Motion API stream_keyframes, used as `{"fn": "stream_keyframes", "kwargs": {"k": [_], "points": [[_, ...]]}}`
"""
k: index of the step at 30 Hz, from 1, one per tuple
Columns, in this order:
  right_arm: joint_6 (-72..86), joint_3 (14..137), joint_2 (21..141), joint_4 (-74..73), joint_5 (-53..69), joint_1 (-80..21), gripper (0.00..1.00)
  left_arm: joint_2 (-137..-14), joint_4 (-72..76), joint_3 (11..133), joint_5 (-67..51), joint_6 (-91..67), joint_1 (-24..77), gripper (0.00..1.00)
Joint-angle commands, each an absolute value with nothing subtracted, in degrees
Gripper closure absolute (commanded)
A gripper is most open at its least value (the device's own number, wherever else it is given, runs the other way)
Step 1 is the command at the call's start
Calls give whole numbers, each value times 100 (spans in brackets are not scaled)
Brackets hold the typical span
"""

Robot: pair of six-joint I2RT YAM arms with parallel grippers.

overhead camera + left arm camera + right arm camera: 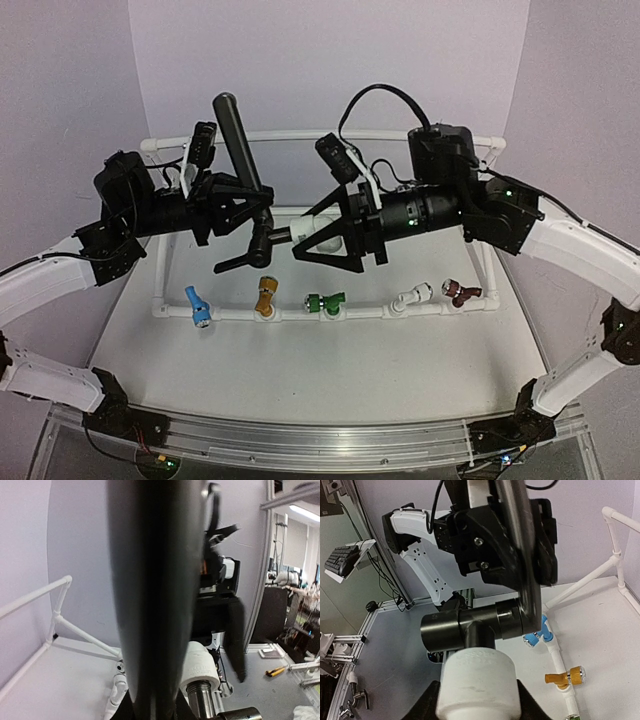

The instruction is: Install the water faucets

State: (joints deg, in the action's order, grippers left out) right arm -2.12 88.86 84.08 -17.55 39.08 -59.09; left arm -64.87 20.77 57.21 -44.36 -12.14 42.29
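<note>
The dark faucet point(262, 245) hangs in mid-air above the table, its long lever point(236, 135) pointing up. My left gripper point(250, 205) is shut on that lever, which fills the middle of the left wrist view as a blurred black bar point(155, 590). A white pipe fitting point(312, 232) sits on the faucet's threaded end point(204, 700). My right gripper point(315, 240) reaches in from the right, its fingers close on both sides of the fitting point(477, 680). Whether they press on it does not show. The faucet body point(465, 630) lies crosswise just beyond it.
A white pipe rail point(365, 313) crosses the table below the arms. It carries blue point(197, 305), gold point(265, 297), green point(323, 302), white point(412, 296) and dark red point(462, 292) faucets. A taller pipe frame point(290, 135) runs along the back and sides.
</note>
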Motion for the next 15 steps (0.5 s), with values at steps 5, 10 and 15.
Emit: {"fn": "stream_keyframes", "kwargs": {"k": [5, 10, 15], "points": [[-2944, 9263, 7677, -2037, 2841, -5930, 3, -6760, 2446, 5907, -4363, -4154, 4113, 100], [-5822, 8469, 7105, -2052, 2127, -5957, 2, -6939, 2829, 5868, -4608, -5691, 4113, 100], [-7702, 7570, 6738, -1333, 1638, -6081, 2, -7113, 3381, 5855, -4963, -6626, 4113, 100]]}}
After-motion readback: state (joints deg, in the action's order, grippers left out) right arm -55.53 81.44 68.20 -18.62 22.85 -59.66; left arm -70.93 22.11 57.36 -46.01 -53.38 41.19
